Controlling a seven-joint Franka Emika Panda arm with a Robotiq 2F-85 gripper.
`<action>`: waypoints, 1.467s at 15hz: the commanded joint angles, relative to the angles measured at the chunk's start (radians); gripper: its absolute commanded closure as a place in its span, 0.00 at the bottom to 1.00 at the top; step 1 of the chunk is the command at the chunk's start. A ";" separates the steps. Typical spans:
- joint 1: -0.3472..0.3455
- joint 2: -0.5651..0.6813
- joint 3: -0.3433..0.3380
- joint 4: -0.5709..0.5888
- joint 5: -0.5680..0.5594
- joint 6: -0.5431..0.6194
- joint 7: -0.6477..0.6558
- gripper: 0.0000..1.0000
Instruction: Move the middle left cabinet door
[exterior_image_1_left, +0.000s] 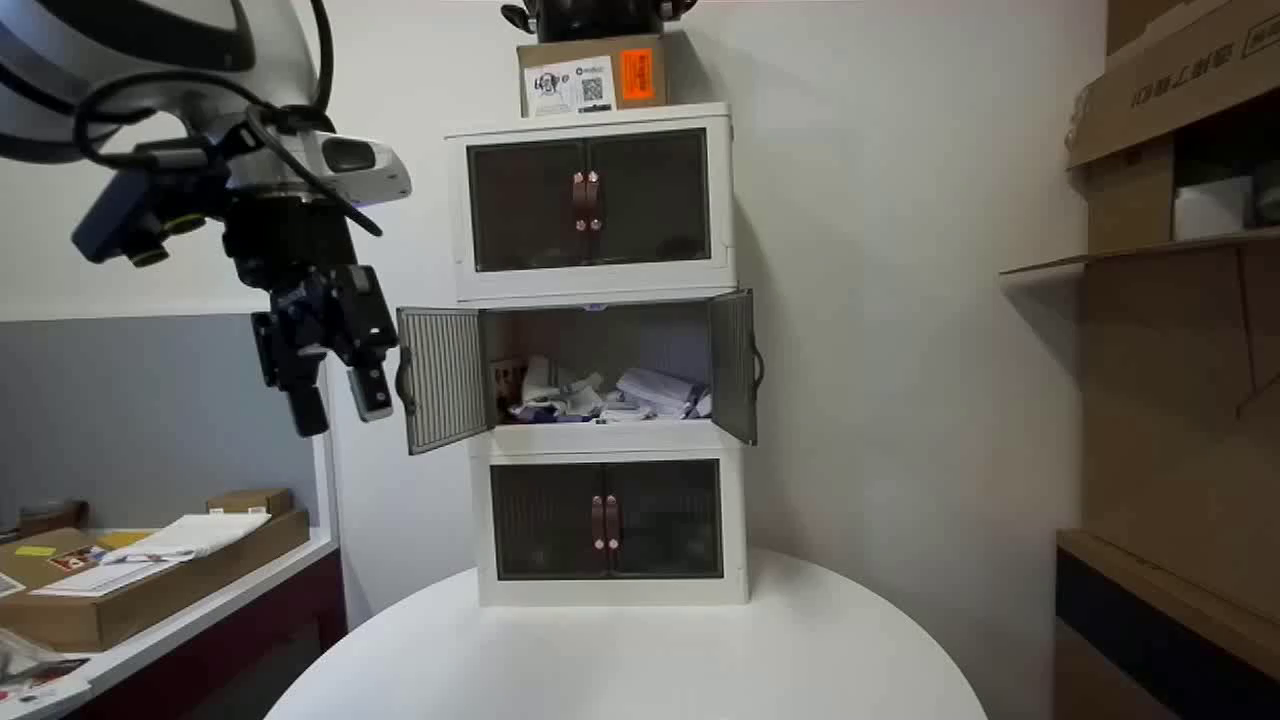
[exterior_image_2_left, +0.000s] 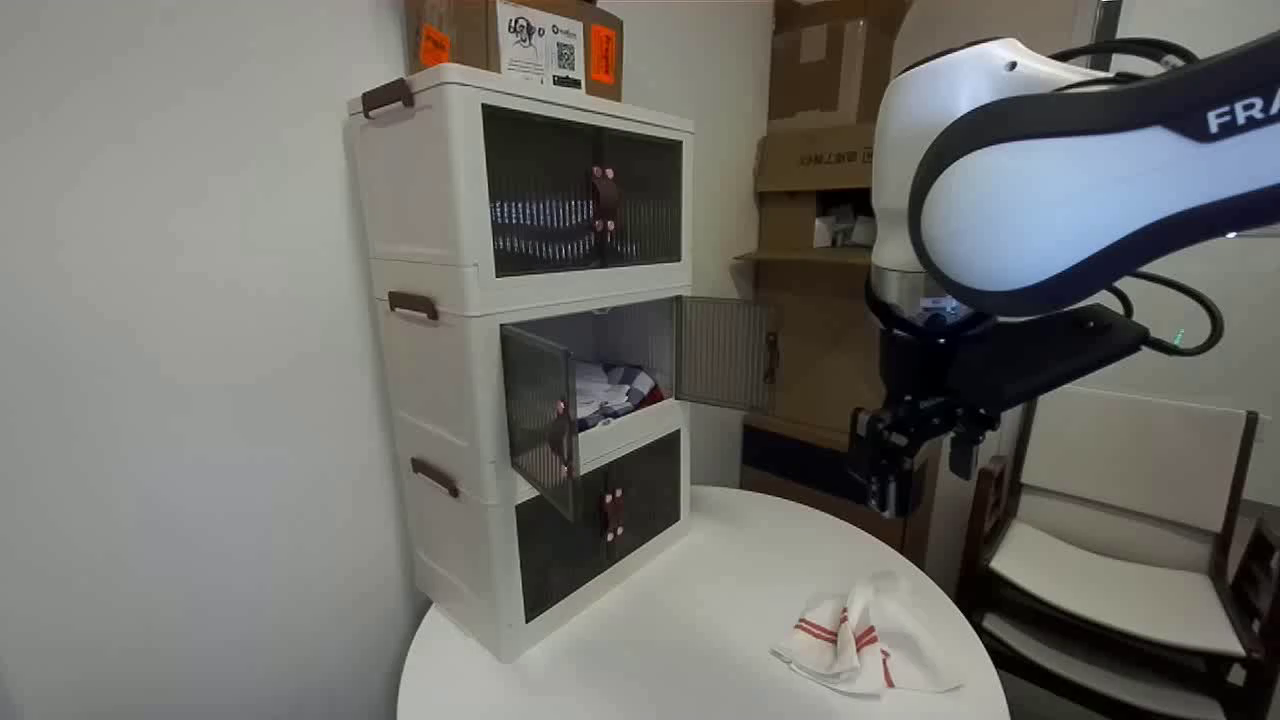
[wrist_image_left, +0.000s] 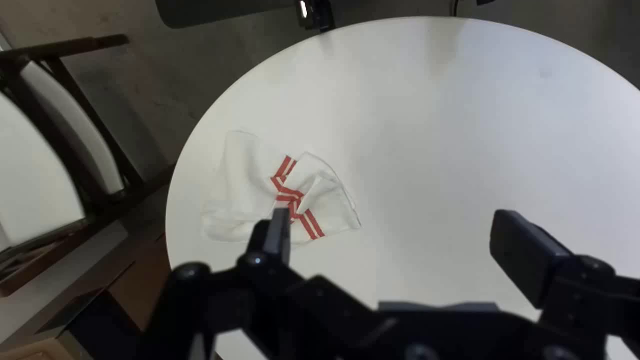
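The middle left cabinet door (exterior_image_1_left: 445, 380) is a small white-ribbed, dark see-through leaf, swung open on the left of the middle tier. It also shows in an exterior view (exterior_image_2_left: 540, 415), standing out from the front with its brown handle visible. The matching right leaf (exterior_image_1_left: 734, 365) is open too. My gripper (exterior_image_1_left: 340, 405) is open and hangs in the air, apart from the door. It also shows in an exterior view (exterior_image_2_left: 925, 475), well out in front of the cabinet. In the wrist view my open fingers (wrist_image_left: 390, 220) have nothing between them; the door is out of that view.
The white cabinet (exterior_image_1_left: 610, 440) stands on a round white table (exterior_image_1_left: 640, 660). Cloths (exterior_image_1_left: 650, 390) lie inside its middle tier. A red-striped white towel (exterior_image_2_left: 850, 640) lies on the table, also in the wrist view (wrist_image_left: 320, 200). A chair (exterior_image_2_left: 1120, 560) and cardboard boxes (exterior_image_1_left: 1180, 400) stand nearby.
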 joint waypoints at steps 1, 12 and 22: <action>0.012 0.002 -0.010 0.002 -0.008 -0.003 0.008 0.00; 0.013 0.045 -0.177 0.050 -0.067 0.056 -0.270 0.00; 0.062 0.246 -0.240 0.208 -0.007 0.212 -0.384 0.00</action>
